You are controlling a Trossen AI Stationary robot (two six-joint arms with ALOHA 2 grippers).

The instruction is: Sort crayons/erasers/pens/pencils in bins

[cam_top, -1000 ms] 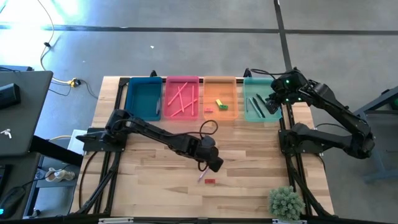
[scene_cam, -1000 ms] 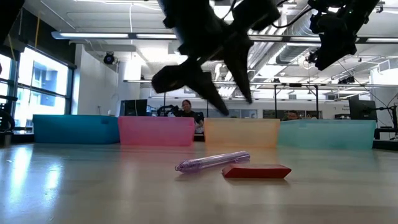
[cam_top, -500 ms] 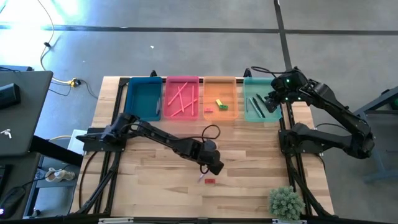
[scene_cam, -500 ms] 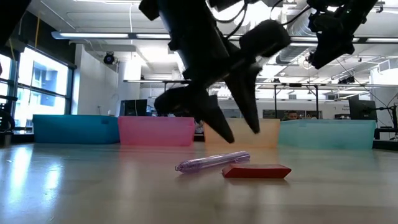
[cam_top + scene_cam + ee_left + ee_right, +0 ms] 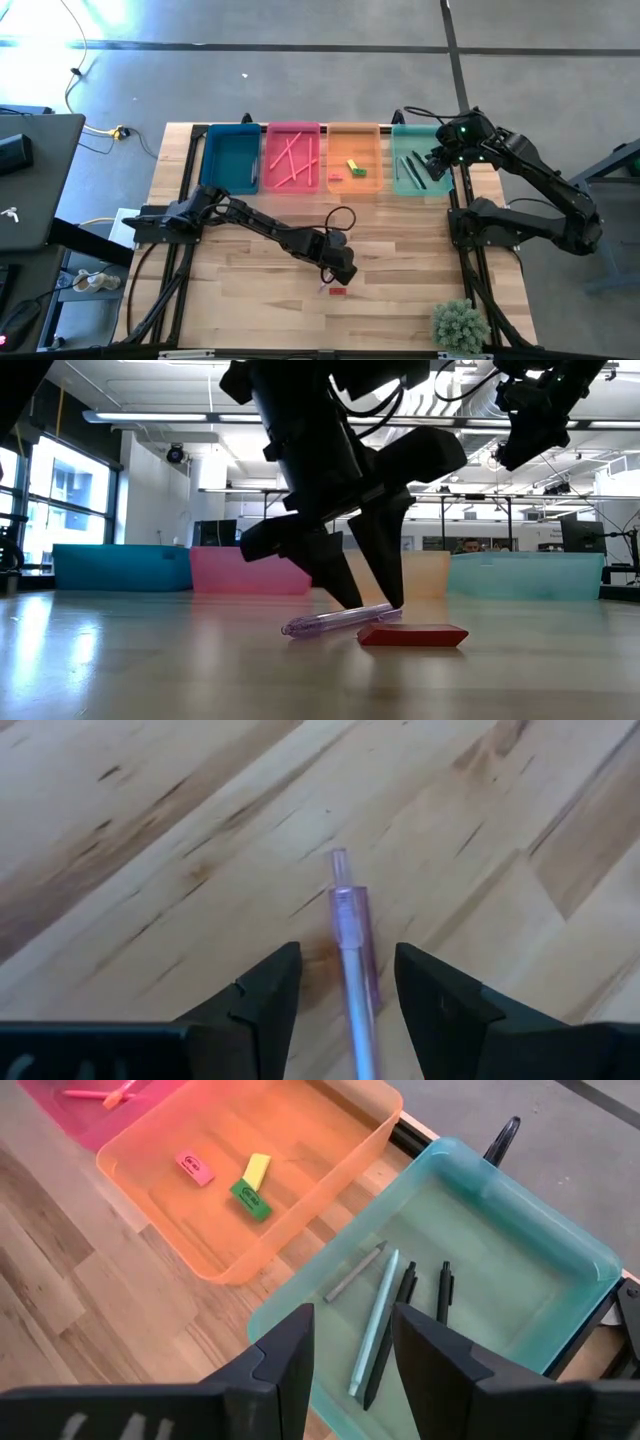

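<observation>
The step in hand was the pickup of a translucent purple pen (image 5: 352, 950), one of the last loose items on the table (image 5: 250, 300), lying toward six o'clock from the row of bins, with a red eraser (image 5: 412, 635) touching or just beside it. The left gripper (image 5: 365, 605) had its fingers spread to either side of the pen, tips at or just above the wood, nothing pinched yet. The next move, as I judge it, called for pressing the fingers together on the barrel without catching the eraser, then carrying the pen toward one o'clock to the mint-green bin (image 5: 540, 1250), where other pens (image 5: 400, 1330) already lay. The right gripper (image 5: 350, 1350) hung over that bin with its fingers spread and empty. Erasers sat in the orange bin (image 5: 353, 170) and pencils in the pink-red bin (image 5: 292, 158). Compared with a second earlier, the left gripper had come down from above the pen to straddle it; the right arm had hardly moved.
</observation>
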